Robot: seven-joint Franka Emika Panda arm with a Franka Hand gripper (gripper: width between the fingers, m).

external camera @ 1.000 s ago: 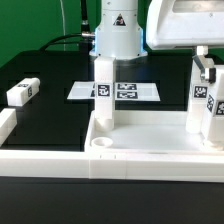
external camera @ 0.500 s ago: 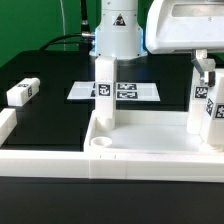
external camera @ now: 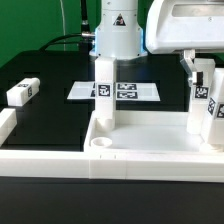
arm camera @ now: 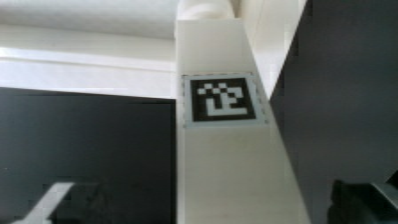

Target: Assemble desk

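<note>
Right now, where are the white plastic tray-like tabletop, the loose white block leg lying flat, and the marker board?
White plastic tray-like tabletop (external camera: 150, 163): exterior view, front rim wall.
Loose white block leg (external camera: 22, 92): exterior view, middle of its side.
Thin flat white marker board (external camera: 80, 91): exterior view, bare white end.

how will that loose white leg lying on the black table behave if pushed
The loose leg is a squared block lying on a flat face, so a push would probably slide it across the table, not roll it. It looks like rigid plastic, likely stiff and light. Its smooth faces might slip in a pinch.
</note>
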